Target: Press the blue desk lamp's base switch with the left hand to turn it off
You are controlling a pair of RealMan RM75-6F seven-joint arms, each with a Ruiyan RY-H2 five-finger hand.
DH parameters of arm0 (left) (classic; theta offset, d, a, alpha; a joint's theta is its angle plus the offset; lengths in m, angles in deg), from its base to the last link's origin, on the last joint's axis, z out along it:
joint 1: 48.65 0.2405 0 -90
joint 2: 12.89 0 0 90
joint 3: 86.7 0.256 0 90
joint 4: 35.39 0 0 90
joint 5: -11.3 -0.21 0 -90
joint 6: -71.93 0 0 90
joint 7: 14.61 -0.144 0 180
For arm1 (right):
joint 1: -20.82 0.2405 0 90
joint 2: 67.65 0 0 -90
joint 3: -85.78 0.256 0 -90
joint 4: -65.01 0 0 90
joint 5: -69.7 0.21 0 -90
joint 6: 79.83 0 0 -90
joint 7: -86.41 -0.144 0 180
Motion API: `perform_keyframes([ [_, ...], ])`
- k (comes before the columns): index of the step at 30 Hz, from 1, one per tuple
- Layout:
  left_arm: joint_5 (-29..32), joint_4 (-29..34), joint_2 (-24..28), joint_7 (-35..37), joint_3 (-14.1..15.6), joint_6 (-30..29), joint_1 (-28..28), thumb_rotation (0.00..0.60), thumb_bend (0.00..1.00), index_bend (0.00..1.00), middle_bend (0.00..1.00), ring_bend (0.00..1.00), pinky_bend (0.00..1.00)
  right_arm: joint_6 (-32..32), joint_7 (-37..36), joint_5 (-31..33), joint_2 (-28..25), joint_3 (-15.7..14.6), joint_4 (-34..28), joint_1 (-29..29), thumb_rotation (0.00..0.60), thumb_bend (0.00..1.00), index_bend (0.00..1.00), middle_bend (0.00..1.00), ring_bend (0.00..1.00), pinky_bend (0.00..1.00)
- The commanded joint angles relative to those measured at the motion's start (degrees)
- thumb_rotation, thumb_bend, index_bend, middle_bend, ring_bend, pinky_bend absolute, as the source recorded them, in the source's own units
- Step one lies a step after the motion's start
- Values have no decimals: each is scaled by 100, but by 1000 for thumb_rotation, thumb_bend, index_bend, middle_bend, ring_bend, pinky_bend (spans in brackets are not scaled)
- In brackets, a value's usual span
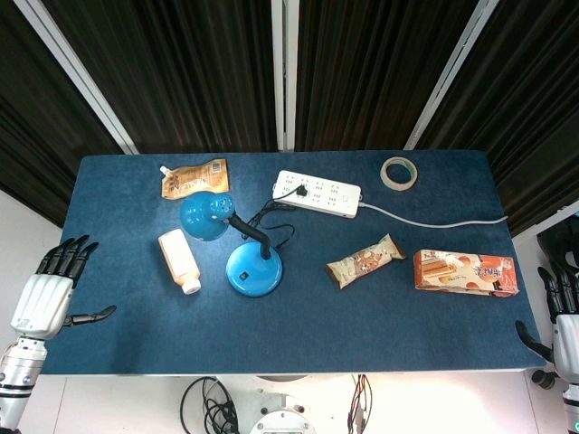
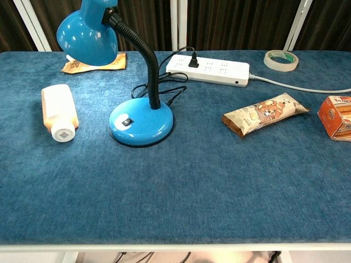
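The blue desk lamp stands left of the table's middle, its round base (image 1: 254, 268) (image 2: 141, 124) carrying a small black switch (image 2: 127, 121) (image 1: 242, 270) on top. A black gooseneck rises to the blue shade (image 1: 205, 216) (image 2: 86, 36), which points down to the left. My left hand (image 1: 50, 291) hangs open at the table's left edge, fingers spread, well away from the lamp. At the far right edge, my right hand (image 1: 561, 316) is open too. Neither hand shows in the chest view.
A white bottle (image 1: 179, 260) (image 2: 58, 112) lies just left of the lamp base. Behind are an orange pouch (image 1: 194, 177), a white power strip (image 1: 317, 193) (image 2: 208, 69) with the lamp's plug, and a tape roll (image 1: 399, 173). A snack bar (image 1: 365, 260) and an orange box (image 1: 466, 272) lie right.
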Motion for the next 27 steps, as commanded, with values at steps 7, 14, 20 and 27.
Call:
perform_keyframes([
  [7, -173, 75, -38, 5, 9, -4, 16, 464, 0, 71, 13, 0, 122, 10, -66, -35, 19, -29, 55, -21, 600, 185, 0, 0, 0, 0],
  [14, -682, -53, -419, 86, 107, 21, -97, 600, 224, 91, 596, 579, 709, 20, -117, 17, -9, 18, 38, -22, 600, 189, 0, 0, 0, 0],
  [20, -1003, 82, -969, -199, 229, 757, -524, 600, 366, 141, 844, 807, 879, -53, -55, 66, 29, 27, 33, 2, 600, 191, 0, 0, 0, 0],
  [27, -476, 143, -1725, -901, 124, 2025, -1083, 600, 409, 135, 867, 820, 883, -42, -101, 75, 19, 24, 20, -17, 600, 194, 0, 0, 0, 0],
])
